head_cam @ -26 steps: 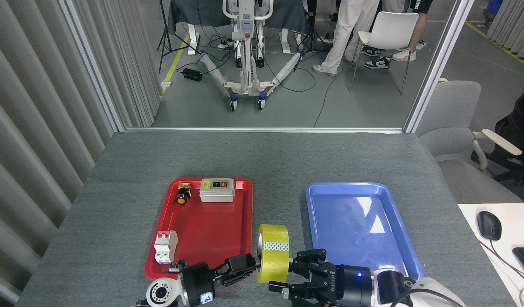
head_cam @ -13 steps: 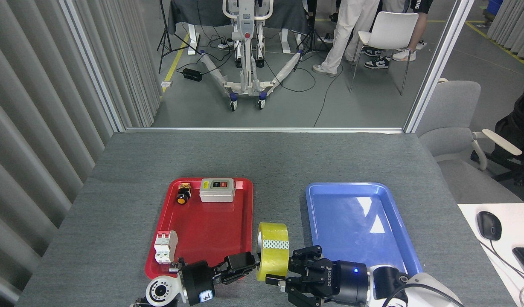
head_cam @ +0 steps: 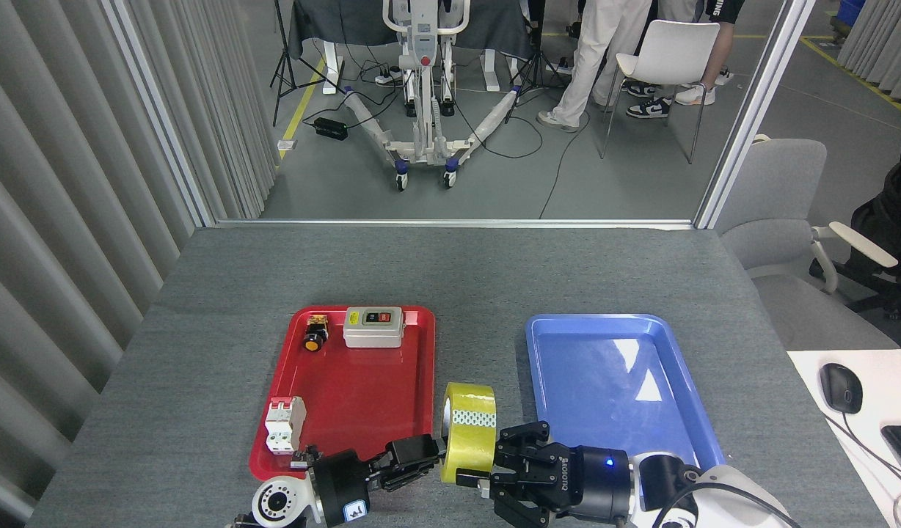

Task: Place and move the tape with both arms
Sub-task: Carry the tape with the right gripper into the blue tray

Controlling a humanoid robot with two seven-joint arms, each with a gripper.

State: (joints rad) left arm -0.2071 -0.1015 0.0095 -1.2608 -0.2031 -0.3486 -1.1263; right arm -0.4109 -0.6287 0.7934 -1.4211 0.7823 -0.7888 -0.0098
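Head view: a roll of yellow packing tape (head_cam: 469, 433) stands on edge above the grey surface (head_cam: 450, 271), in the gap between a red tray (head_cam: 362, 389) and a blue tray (head_cam: 612, 381). The left pincer (head_cam: 428, 456) pinches the tape's left rim. The right pincer (head_cam: 494, 469), fingers spread, touches its right side
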